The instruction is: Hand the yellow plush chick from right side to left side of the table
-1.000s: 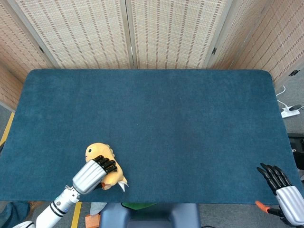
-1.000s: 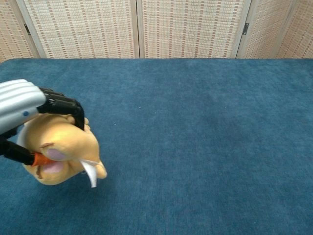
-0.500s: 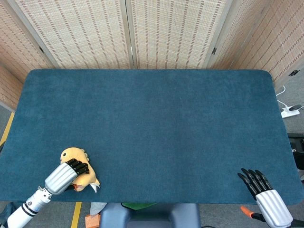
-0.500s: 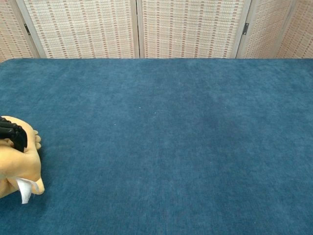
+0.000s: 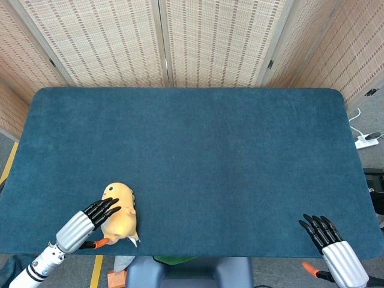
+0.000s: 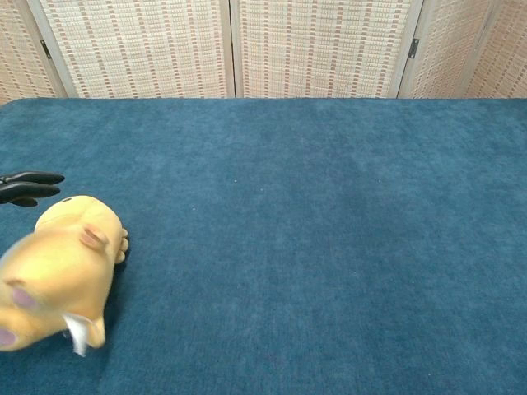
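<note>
Plush chick (image 5: pixel 119 217) lies beside open left hand (image 5: pixel 84 222).

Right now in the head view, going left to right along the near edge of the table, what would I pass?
Left hand with spread black fingers → yellow plush chick lying on the blue cloth → right hand, open.

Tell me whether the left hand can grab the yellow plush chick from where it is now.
Probably yes. The left hand is open with its fingers spread right beside the yellow plush chick, which lies on the table near the front left edge, with nothing between them.
</note>
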Motion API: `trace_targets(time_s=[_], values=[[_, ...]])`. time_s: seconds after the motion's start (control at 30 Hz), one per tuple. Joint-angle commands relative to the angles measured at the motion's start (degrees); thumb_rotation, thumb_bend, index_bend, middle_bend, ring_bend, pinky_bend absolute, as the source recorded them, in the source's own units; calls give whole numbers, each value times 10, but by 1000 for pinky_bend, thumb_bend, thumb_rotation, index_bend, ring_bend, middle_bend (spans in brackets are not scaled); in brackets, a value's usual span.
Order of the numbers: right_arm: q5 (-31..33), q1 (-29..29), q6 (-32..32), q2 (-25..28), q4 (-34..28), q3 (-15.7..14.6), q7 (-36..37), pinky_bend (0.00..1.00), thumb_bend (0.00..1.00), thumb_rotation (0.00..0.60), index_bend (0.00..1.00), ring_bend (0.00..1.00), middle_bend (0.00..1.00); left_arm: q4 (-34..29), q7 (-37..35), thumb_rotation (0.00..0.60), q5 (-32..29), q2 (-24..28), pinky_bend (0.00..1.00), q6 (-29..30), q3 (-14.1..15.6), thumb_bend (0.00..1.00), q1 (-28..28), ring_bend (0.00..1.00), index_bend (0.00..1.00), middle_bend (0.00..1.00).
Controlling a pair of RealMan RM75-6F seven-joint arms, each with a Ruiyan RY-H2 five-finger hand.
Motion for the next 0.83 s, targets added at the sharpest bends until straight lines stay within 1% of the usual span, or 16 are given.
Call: trace_targets(time_s=[0.03,0.13,0.2,0.33,0.37,0.43,0.5,0.57,0.6,0.63,0.67,0.73,0.83], values=[[-4,-9,19,2,17,-2,21,0,89,600,0,0,0,-37,33,600,1,15,171,-16,2,207,-4,0,0,0],[-4,-14,32,3,29,-2,37,0,89,600,0,0,0,-64,48,600,6,37,169,-5,5,206,0,0,0,0],[-6,-16,42,5,34,-1,48,0,89,600,0,0,0,-89,57,600,14,64,167,22,12,207,12,0,0,0],[-11,-17,60,6,37,9,46,0,89,600,0,0,0,-147,72,600,-4,133,165,107,20,218,70,0,0,0],[-11,-18,65,6,36,12,43,0,89,600,0,0,0,-167,71,600,-25,157,162,133,22,231,97,0,0,0],[-9,-21,75,4,32,20,31,0,89,600,0,0,0,-194,65,600,-68,187,143,167,24,253,140,0,0,0],[-1,-27,86,1,26,32,6,0,89,600,0,0,0,-216,59,600,-143,201,131,189,16,272,193,0,0,0],[22,-38,91,-2,11,46,-29,0,89,600,0,0,0,-227,51,600,-217,193,130,186,-1,296,232,0,0,0],[35,-43,90,-2,2,52,-46,0,90,600,0,0,0,-226,46,600,-240,187,130,175,-5,303,241,0,0,0],[53,-48,89,-3,-11,61,-72,0,92,600,0,0,0,-227,43,600,-261,186,130,151,-6,306,247,0,0,0],[60,-51,90,-3,-18,67,-90,0,97,600,0,0,0,-231,46,600,-262,192,130,134,-3,310,246,0,0,0],[66,-54,93,-3,-28,73,-108,0,107,600,0,0,0,-230,41,600,-243,201,130,123,2,317,242,0,0,0],[65,-58,96,0,-32,72,-95,0,108,600,0,0,0,-224,39,600,-215,201,131,132,-2,320,245,0,0,0]])
